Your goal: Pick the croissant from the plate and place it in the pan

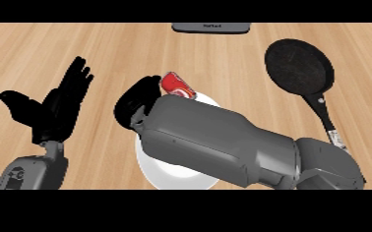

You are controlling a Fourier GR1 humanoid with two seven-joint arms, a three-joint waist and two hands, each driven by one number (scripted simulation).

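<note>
Held item: a small red object with a pale edge shows just past the right hand, at the far rim of the plate; it does not look like a croissant, and whether it rests on the plate or is lifted cannot be told.
Right hand: the black right hand sits at the plate's far left rim, fingers curled downward beside the red object; whether they close on it is hidden, so its grip cannot be told.
Right forearm: the bulky grey forearm crosses the view from the lower right and covers most of the plate.
Plate: a round white plate lies near the middle, only its near left part and a sliver of far rim showing.
Pan: a round black frying pan lies to the right, well apart from the plate, its black handle running toward the near edge and under the right arm.
Open room: bare light wooden counter lies between the red object and the pan.
Left hand: the black left hand rests at the left, fingers straight and spread, pointing up, apart from the plate.
Far edge: a dark grey flat object lies at the top of the counter.
</note>
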